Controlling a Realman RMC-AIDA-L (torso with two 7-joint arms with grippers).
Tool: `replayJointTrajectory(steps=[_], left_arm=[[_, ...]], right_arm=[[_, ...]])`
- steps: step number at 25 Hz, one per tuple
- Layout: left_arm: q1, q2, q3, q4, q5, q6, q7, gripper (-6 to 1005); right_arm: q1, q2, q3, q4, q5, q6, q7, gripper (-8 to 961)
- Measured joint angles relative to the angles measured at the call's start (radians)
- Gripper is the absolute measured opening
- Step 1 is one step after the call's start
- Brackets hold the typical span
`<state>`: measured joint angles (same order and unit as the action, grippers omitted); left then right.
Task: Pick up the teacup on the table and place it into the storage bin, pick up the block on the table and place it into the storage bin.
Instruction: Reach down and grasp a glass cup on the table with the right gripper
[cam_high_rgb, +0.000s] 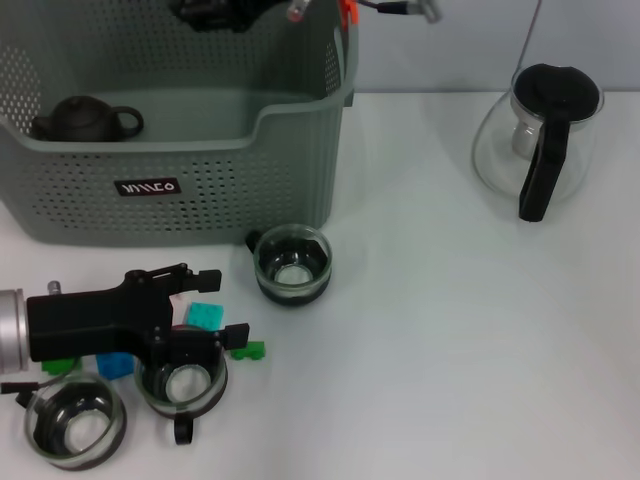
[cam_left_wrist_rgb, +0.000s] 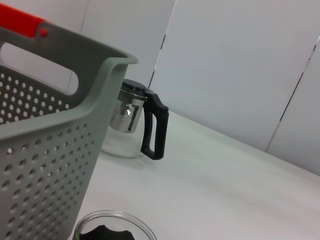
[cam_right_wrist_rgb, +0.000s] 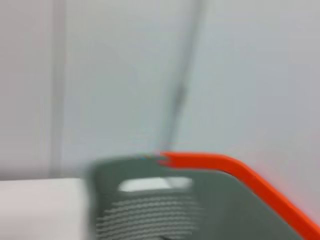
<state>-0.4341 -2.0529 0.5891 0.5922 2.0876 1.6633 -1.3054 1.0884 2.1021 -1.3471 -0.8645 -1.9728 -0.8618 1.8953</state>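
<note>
The storage bin (cam_high_rgb: 200, 150), a grey-green perforated basket with a black label and an orange tab (cam_high_rgb: 347, 14), stands at the back left. A dark teapot (cam_high_rgb: 85, 120) lies inside it. Three glass teacups stand on the table: one (cam_high_rgb: 291, 265) in front of the bin, one (cam_high_rgb: 180, 385) under my left gripper, one (cam_high_rgb: 72, 425) at the front left. My left gripper (cam_high_rgb: 218, 306) is low over the table, open, with a teal block (cam_high_rgb: 205, 315) between its fingers. My right gripper (cam_high_rgb: 215, 12) shows as dark parts at the top edge above the bin.
A blue block (cam_high_rgb: 115, 365), two green blocks (cam_high_rgb: 248, 351) (cam_high_rgb: 60, 366) and a pale pink one (cam_high_rgb: 181, 303) lie around the left gripper. A glass jug with a black handle (cam_high_rgb: 540, 130) stands at the back right and also shows in the left wrist view (cam_left_wrist_rgb: 130, 125), beside the bin wall (cam_left_wrist_rgb: 50, 130).
</note>
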Motion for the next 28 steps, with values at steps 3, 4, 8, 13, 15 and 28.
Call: replayJointTrajectory(steps=[3,4,8,13,15,28], left_arm=[[0.0,0.002,0.0,0.0,0.0,0.001,0.0,854],[0.0,0.002,0.0,0.0,0.0,0.001,0.0,854],[-0.001,0.003,0.0,0.001,0.004,0.001,0.0,853],[-0.003,0.004,0.0,0.005,0.006,0.002,0.0,851],[-0.004,0.004,0.0,0.006,0.008,0.003,0.0,850],[-0.006,0.005,0.005,0.005,0.008,0.001,0.0,846]], right_arm=[[-0.111,-0.001,0.0,-0.171,0.038,-0.171,-0.039,635],[-0.14,-0.002,0.0,-0.213,0.043,-0.23,-0.049,635],[-0.253,-0.004,0.0,-0.356,0.033,-0.5,-0.081,635],[-0.329,-0.005,-0.004,-0.471,-0.085,-0.708,-0.043,636],[-0.33,-0.004,-0.017,-0.484,-0.165,-0.742,0.013,636],[-0.249,0.004,-0.277,-0.314,-0.361,-0.495,0.105,620]])
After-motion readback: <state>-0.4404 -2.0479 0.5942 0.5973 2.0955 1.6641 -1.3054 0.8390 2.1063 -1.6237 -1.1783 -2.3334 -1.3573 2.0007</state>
